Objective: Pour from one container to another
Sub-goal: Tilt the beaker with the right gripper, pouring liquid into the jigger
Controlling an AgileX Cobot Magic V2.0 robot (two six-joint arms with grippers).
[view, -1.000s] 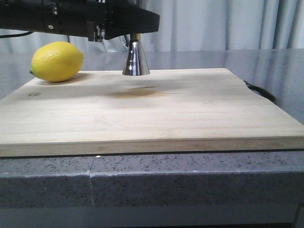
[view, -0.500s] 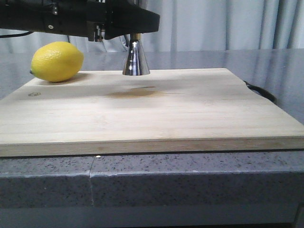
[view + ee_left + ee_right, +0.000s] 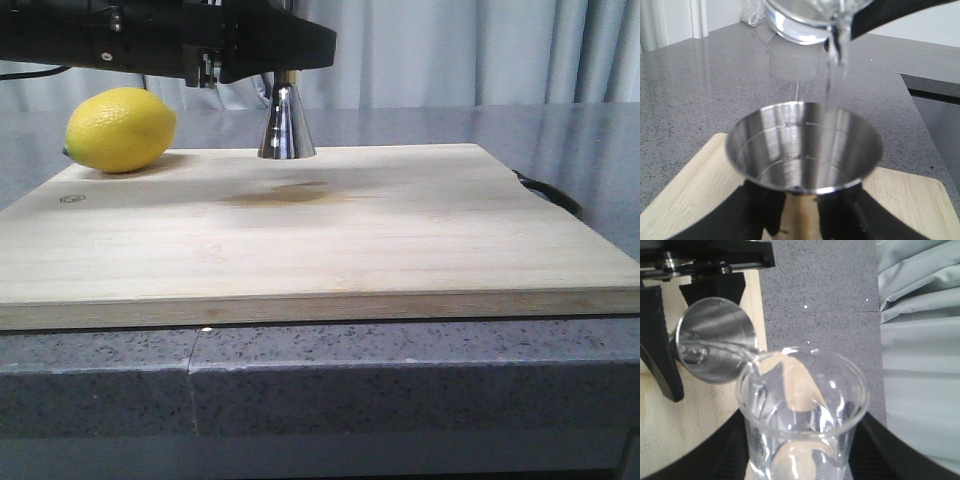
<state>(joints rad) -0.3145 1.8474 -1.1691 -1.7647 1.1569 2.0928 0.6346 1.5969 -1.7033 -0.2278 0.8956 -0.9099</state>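
Note:
The steel jigger [image 3: 287, 125] is held in the air above the wooden board, with only its lower cone and gold waist showing under the left arm. My left gripper [image 3: 802, 212] is shut on the jigger [image 3: 802, 145] below its open upper cup. Tilted above it is the clear glass beaker [image 3: 800, 17], and a thin stream of water [image 3: 832, 85] runs from its lip into the cup. My right gripper [image 3: 802, 452] is shut on the beaker [image 3: 802, 405], which leans toward the jigger [image 3: 715, 340]. The front view does not show the beaker.
A yellow lemon [image 3: 120, 130] lies at the far left of the wooden cutting board [image 3: 320, 240], which rests on a grey speckled counter [image 3: 400, 370]. Curtains hang behind. A dark cable [image 3: 550, 195] lies off the board's right edge.

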